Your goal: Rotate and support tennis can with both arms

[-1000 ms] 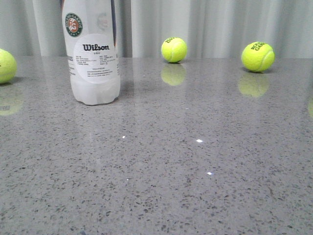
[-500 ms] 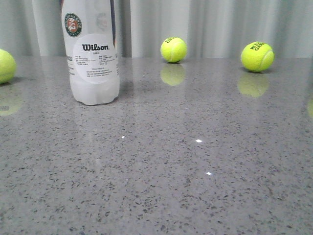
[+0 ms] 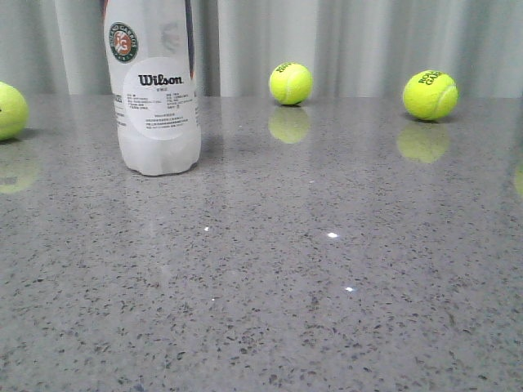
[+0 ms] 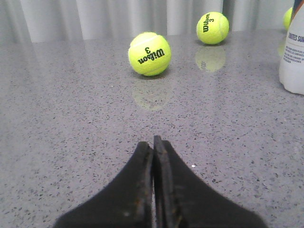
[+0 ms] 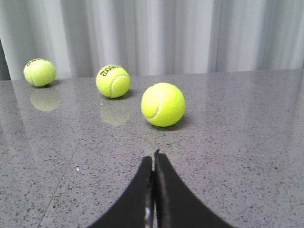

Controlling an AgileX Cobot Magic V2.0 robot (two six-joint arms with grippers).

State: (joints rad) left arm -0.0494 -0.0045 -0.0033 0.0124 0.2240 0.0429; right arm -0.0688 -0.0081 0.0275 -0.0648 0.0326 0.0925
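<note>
1. Across every view stretches the table [image 3: 327,269], a polished grey speckled slab that mirrors whatever stands on it, with a pale pleated curtain [image 3: 359,41] hanging behind its far edge.
2. Upright on the table's far left in the front view stands the can [image 3: 155,98], its top cut off by the frame; its round white Wilson label faces the camera, with a small round emblem above it. The left wrist view catches only its lower edge, at the border of the picture.
3. Neither arm appears in the front view. The left end effector [image 4: 153,142] shows only in its own wrist view, its black fingers pressed together with nothing between them, hovering just over bare table and well apart from the can.
4. The right end effector [image 5: 153,159] likewise has its fingers closed on nothing, pointing toward a ball [image 5: 163,104] that lies near it.
5. Three balls show in the front view: the middle ball [image 3: 290,83] and right ball [image 3: 430,95] sit near the far edge, and a left ball [image 3: 10,110] is half cut by the frame, beside the can but apart from it.
6. Nearest the left end effector lies a ball marked "Wilson 3" [image 4: 149,53], with another [image 4: 212,28] behind it.
</note>
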